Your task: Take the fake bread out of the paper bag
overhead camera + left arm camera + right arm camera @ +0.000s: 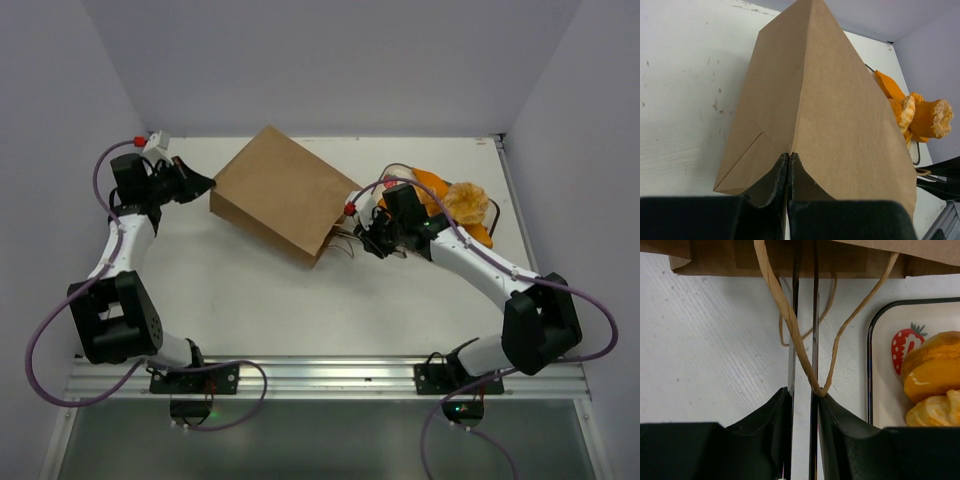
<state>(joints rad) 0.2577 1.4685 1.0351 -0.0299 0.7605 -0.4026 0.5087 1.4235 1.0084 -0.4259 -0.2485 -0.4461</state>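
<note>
The brown paper bag (285,195) is held tilted above the back middle of the table, mouth toward the right. My left gripper (205,183) is shut on the bag's bottom fold; in the left wrist view its jaws (790,156) pinch the ridge of the bag (840,100). My right gripper (372,240) is at the bag's mouth, jaws a narrow gap apart (804,390). A twisted handle loop (785,310) rests against its right fingertip (822,400). The orange fake bread (465,203) lies outside the bag on a tray, also seen in both wrist views (920,117) (935,370).
The tray (871,365) has a dark rim and a strawberry print and sits right of the bag's mouth. A second handle (345,248) trails on the table. White walls close the back and sides; a metal rail runs along the near edge.
</note>
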